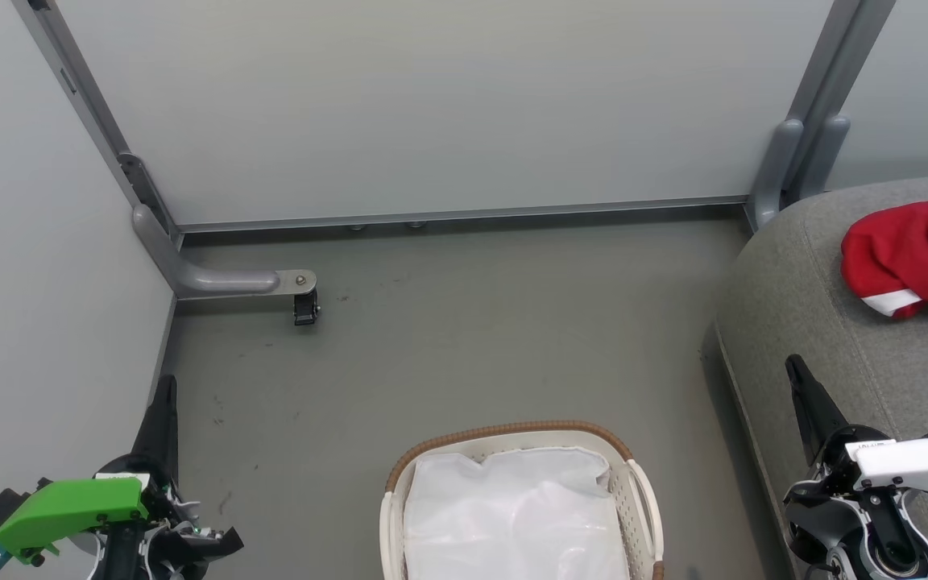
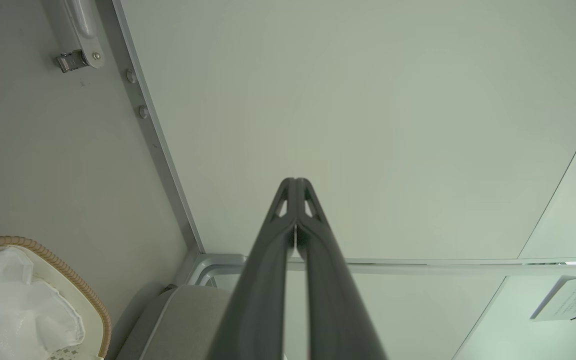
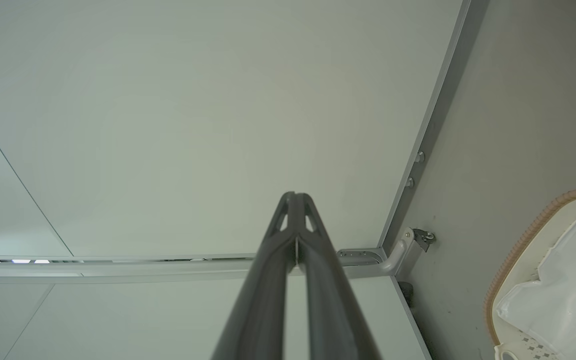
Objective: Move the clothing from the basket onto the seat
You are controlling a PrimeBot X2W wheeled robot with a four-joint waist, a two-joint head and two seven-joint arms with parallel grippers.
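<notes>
The basket (image 1: 512, 429) stood at the bottom middle of the head view, its near half cut by the picture's edge, its brown woven rim curving toward the back panel (image 1: 432, 105). Inside it lay a glossy white sheet (image 1: 512, 515), crumpled and covering the inside as far as could be seen. A broad stretch of grey floor (image 1: 472, 338) ran from the rim to the back panel's metal foot rail. At the left, a side panel (image 1: 21, 242) closed the space, and a grey caster foot (image 1: 303, 302) jutted out from the corner onto the floor.

The seat (image 1: 802, 306) rose at the right, its rounded edge and stitched seam facing the basket with a narrow strip of floor between them. The clothing (image 1: 907, 258) lay bunched on top of the seat, well back from that edge and cut by the picture's right border. Its long axis ran roughly across the view, with a white cuff at its lower left pointing toward the seat's edge.

The left claw (image 1: 166, 387) was clenched on nothing, low at the left beside the side panel, fingers pointing toward the back panel. The right claw (image 1: 796, 372) was likewise clenched and held nothing, in front of the seat's side.
</notes>
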